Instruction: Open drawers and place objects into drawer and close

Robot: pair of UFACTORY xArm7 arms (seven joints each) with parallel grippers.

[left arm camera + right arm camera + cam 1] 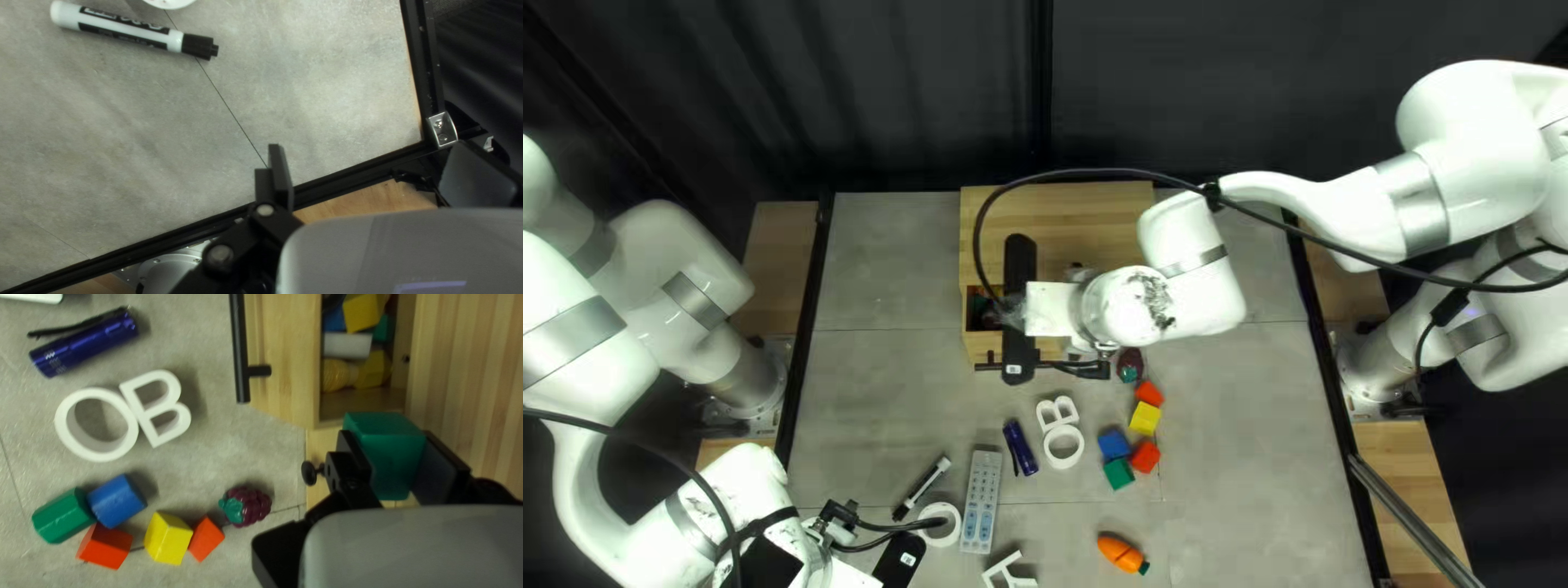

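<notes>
Dropping well starts with the chest (pixel 1089 205) on my worktop (pixel 1231 436): I should keep clear of its top, since a knock there could shove it askew. Its drawer (pixel 283 365) is open, blocks (pixel 362 313) and other pieces heaped in one part, bare floor nearer the side wall beside my load. That bare patch looks the best landing spot. I should cross above the wall, lower until the load is nearly down, and only then part my fingers gently; released high, it might bounce or sit proud and jam the closing. The handle (pixel 239 348) can wait until I have let go. My left gripper (pixel 381 171), off by the marker (pixel 131 30), is spread with nothing in its grasp. My right gripper (pixel 388 446) clasps the green block (pixel 387 435) from two sides, just beside the drawer's opening and not over it. The block is chunky, so its long axis is hard to be sure of; it seems to run lengthwise between my pads rather than across them, one flat end toward the drawer. Neither end reads as a front.
</notes>
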